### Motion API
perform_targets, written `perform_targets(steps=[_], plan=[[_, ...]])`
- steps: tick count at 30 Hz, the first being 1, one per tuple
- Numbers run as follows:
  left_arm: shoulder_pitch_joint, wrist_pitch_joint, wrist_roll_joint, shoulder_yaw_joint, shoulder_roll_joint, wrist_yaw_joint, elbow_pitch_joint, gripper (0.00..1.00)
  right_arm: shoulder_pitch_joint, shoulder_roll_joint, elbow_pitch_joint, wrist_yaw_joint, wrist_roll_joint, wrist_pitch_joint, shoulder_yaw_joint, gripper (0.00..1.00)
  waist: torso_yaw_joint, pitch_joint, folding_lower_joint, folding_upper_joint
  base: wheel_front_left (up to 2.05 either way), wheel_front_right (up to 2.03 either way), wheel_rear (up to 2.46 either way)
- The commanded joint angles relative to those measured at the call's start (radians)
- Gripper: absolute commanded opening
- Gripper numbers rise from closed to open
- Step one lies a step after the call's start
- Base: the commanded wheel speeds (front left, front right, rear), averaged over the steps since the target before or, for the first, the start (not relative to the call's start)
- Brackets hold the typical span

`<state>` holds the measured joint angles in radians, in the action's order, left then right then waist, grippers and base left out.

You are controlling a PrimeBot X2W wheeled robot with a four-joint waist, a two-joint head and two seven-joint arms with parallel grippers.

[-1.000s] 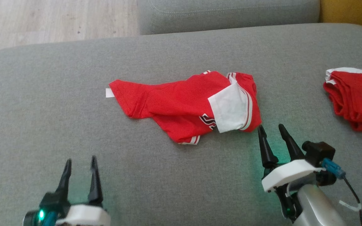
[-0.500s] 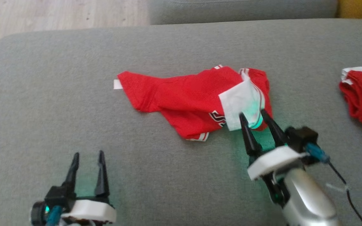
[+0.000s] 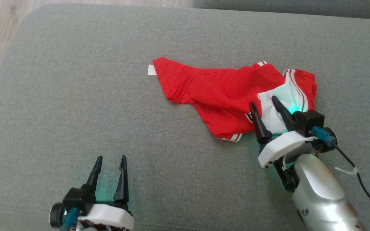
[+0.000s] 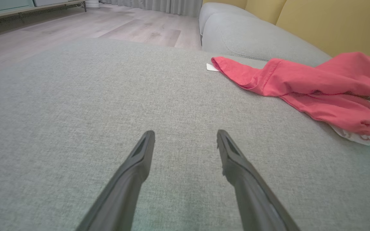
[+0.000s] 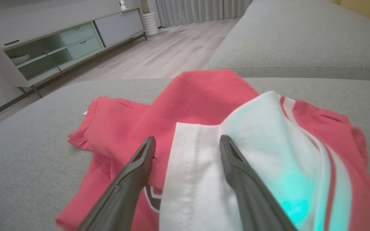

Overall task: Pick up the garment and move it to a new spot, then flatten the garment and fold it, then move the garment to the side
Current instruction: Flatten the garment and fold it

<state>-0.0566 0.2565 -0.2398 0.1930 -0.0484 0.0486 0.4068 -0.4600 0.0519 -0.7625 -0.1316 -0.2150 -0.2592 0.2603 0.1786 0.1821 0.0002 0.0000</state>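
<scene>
Garment (image 3: 223, 93) update: the right gripper (image 3: 262, 100) has its fingers spread wide, straddling the edge of the white panel (image 3: 270, 117) at the crumpled red shirt's right end, gripping nothing (can't tell if they touch it). The left gripper (image 3: 111, 157) is equally wide and empty, well apart over the grey sofa cushion (image 3: 75, 80) under everything.
</scene>
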Motion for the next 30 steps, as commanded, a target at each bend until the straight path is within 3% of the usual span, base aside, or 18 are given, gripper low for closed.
perform_targets(steps=[1, 5, 7, 8, 10, 12, 13, 28, 29, 30], plan=[[-0.032, 0.005, -0.013, -0.027, -0.002, -0.006, -0.023, 1.0, -0.024, -0.002, 0.013, 0.001, 0.013, -0.003, 0.003, 1.0, 0.004, 0.009, -0.0002, 0.0, 0.0, 0.0, 0.0], [-0.042, 0.005, -0.016, -0.019, -0.002, -0.005, -0.024, 1.0, -0.022, -0.002, 0.01, 0.001, 0.017, -0.003, -0.036, 0.98, 0.001, 0.015, -0.0002, 0.0, 0.0, 0.0, 0.0], [-0.051, 0.005, -0.017, -0.012, -0.002, -0.004, -0.027, 1.0, -0.02, -0.002, 0.015, 0.001, 0.01, -0.003, -0.048, 0.55, -0.003, 0.017, -0.0002, 0.0, 0.0, 0.0, 0.0], [-0.051, 0.005, -0.017, -0.012, -0.002, -0.004, -0.027, 1.0, -0.02, -0.002, 0.015, 0.001, 0.01, -0.003, -0.048, 0.55, -0.003, 0.017, -0.0002, 0.0, 0.0, 0.0, 0.0], [-0.057, 0.005, -0.016, -0.004, -0.002, -0.005, -0.028, 1.0, -0.016, -0.002, 0.015, 0.001, 0.001, -0.003, -0.057, 0.42, -0.007, 0.016, -0.0002, 0.0, 0.0, 0.0, 0.0], [-0.061, 0.005, -0.017, -0.001, -0.002, -0.006, -0.03, 1.0, -0.013, -0.002, 0.019, 0.001, -0.013, -0.003, -0.066, 0.03, -0.011, 0.014, -0.0002, 0.0, 0.0, 0.0, 0.0], [-0.062, 0.005, -0.016, 0.0, -0.002, -0.006, -0.031, 1.0, -0.011, -0.002, 0.026, 0.001, -0.017, -0.003, -0.071, 0.0, -0.014, 0.012, -0.0002, 0.0, 0.0, 0.0, 0.0], [-0.024, 0.005, -0.011, -0.023, -0.002, -0.007, -0.037, 1.0, 0.049, -0.002, 0.22, 0.001, -0.113, -0.003, -0.164, 0.0, -0.065, -0.045, -0.0002, 0.0, 0.0, 0.0, 0.0], [-0.022, 0.005, -0.011, -0.023, -0.002, -0.008, -0.037, 1.0, 0.058, -0.002, 0.22, 0.001, -0.12, -0.003, -0.182, 0.03, -0.068, -0.049, -0.0002, 0.0, 0.0, 0.0, 0.0], [-0.019, 0.005, -0.011, -0.023, -0.002, -0.008, -0.037, 1.0, 0.067, -0.002, 0.218, 0.001, -0.124, -0.003, -0.203, 0.48, -0.071, -0.053, -0.0002, 0.0, 0.0, 0.0, 0.0]])
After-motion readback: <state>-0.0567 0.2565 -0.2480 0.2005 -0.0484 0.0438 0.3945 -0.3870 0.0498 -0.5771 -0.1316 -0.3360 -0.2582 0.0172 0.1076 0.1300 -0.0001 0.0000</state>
